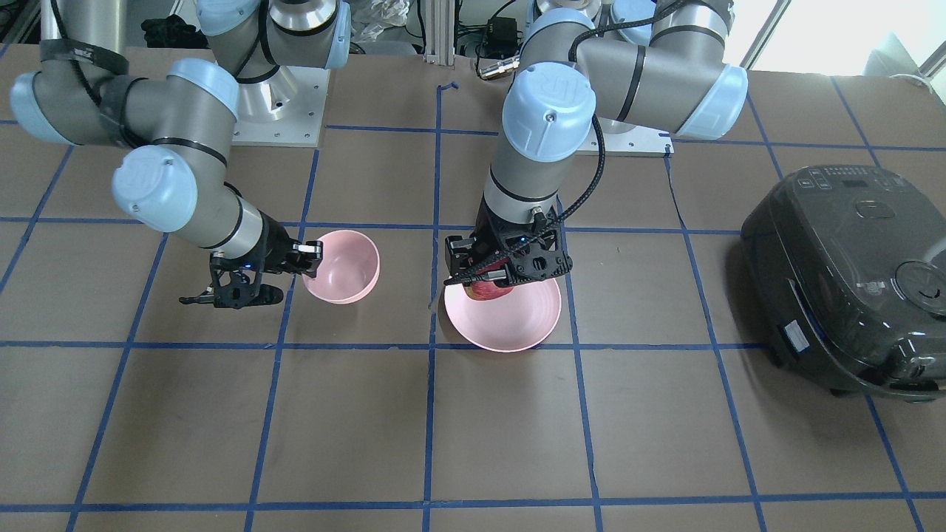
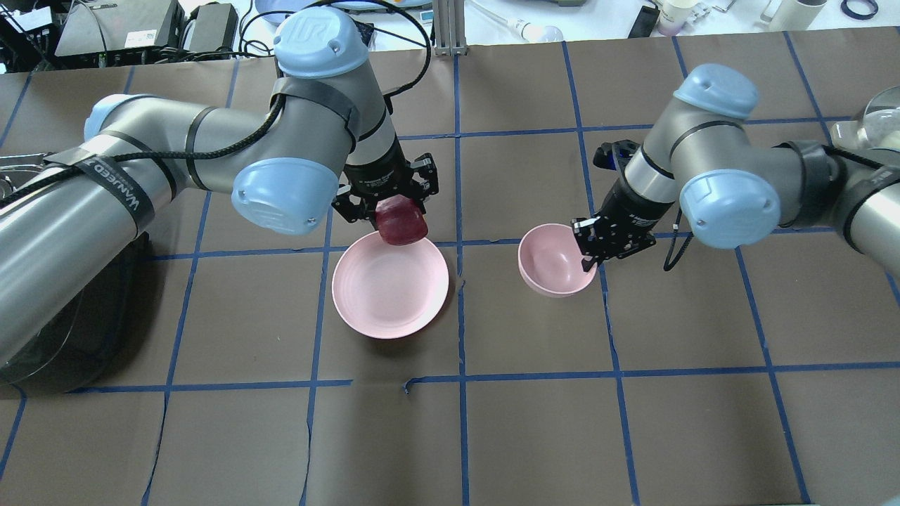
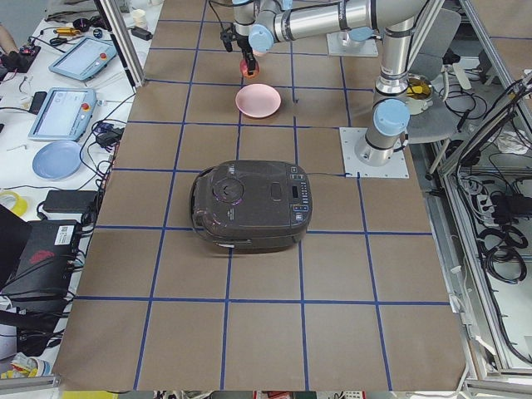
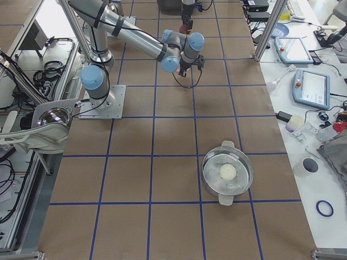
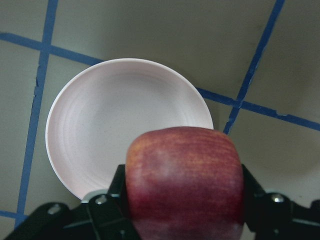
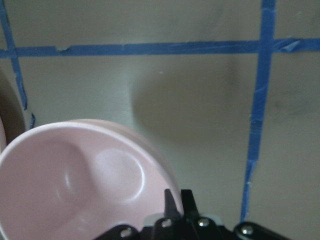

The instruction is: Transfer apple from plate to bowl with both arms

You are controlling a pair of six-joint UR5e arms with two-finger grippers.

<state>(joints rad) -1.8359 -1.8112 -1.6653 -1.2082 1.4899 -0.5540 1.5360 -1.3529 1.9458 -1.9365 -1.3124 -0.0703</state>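
Inspection, counter read from its left end to its right.

1. Near the left end I see a dark rice cooker [image 1: 850, 281], lid down, well apart from the work.
2. The left gripper [image 2: 394, 209] is clenched on the apple [image 2: 402, 221]. 1 finger presses each flank, and the wrist view shows both tight against the skin.
3. I judge the apple to be raised above the plate [image 2: 390, 288] and not touching it. The plate lies flat and bare near the counter's middle.
4. To the right, the bowl [image 2: 552, 263] sits near the plate but apart from it.
5. The right gripper [image 2: 589, 261] is pinched on the bowl's right rim, its 2 fingers nearly together across the wall. I cannot tell whether the bowl is off the counter.
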